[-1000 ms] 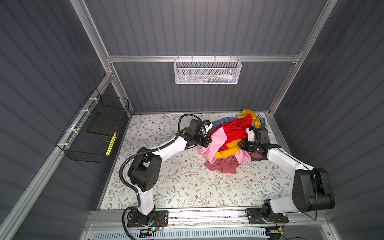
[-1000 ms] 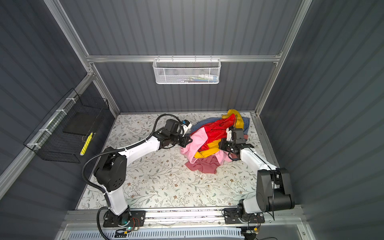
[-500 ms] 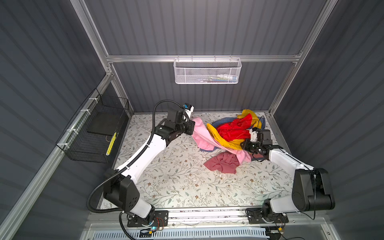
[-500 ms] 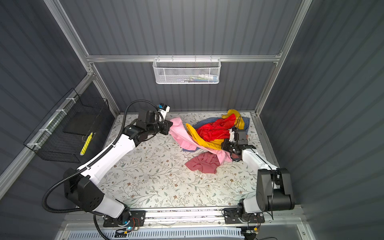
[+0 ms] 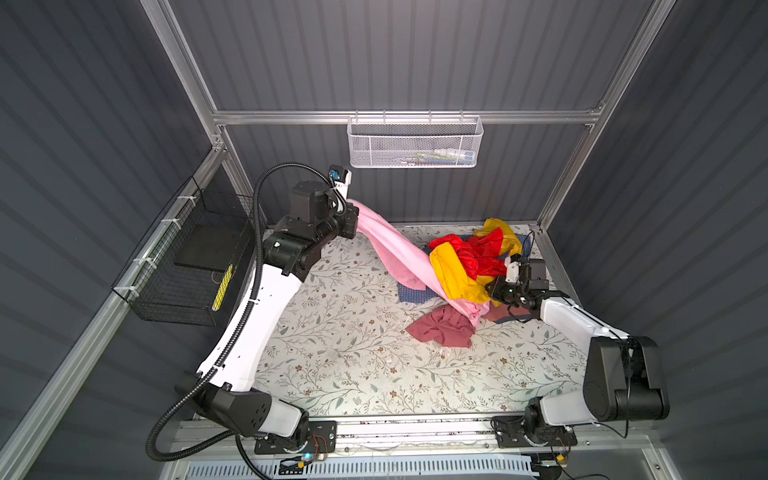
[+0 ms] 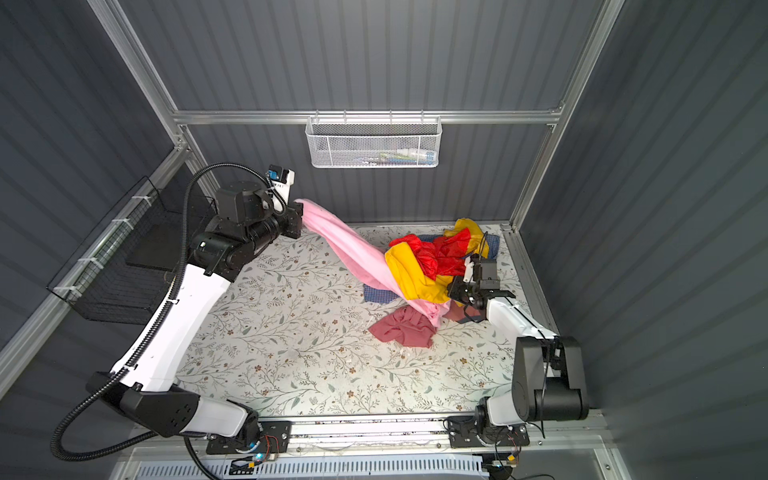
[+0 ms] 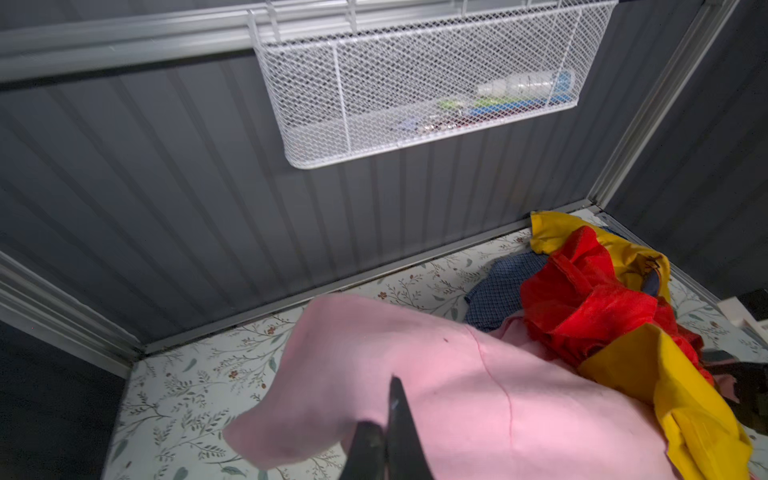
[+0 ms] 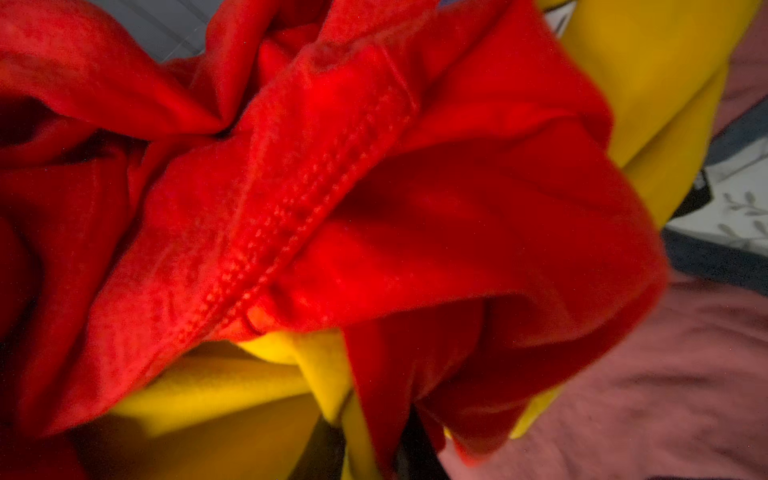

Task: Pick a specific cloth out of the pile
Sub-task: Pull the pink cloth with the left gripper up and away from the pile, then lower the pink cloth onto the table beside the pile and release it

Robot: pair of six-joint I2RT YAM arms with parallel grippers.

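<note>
My left gripper [image 5: 351, 204] [image 6: 300, 210] [image 7: 384, 419] is raised at the back left and shut on an end of the light pink cloth [image 5: 395, 249] [image 6: 349, 249] [image 7: 457, 395]. That cloth stretches as a taut band down into the pile [image 5: 473, 257] [image 6: 432, 257], passing under the mustard yellow cloth [image 5: 451, 270]. My right gripper [image 5: 496, 289] [image 6: 453, 291] [image 8: 370, 457] sits low at the pile's near right side. Folds of bright red cloth [image 8: 374, 208] and yellow cloth [image 8: 208, 395] are pinched between its dark fingers.
A dusty rose cloth [image 5: 440, 328] [image 6: 401, 328] lies in front of the pile, and a blue checked cloth [image 5: 411, 293] shows under the pink band. A white mesh basket [image 5: 415, 143] hangs on the back wall. A black wire basket [image 5: 187, 266] hangs on the left wall.
The left arm has risen and swung back to the left with the pink cloth, drawing it out long from the pile. The yellow and red cloths shifted. The right gripper stayed at the pile.
</note>
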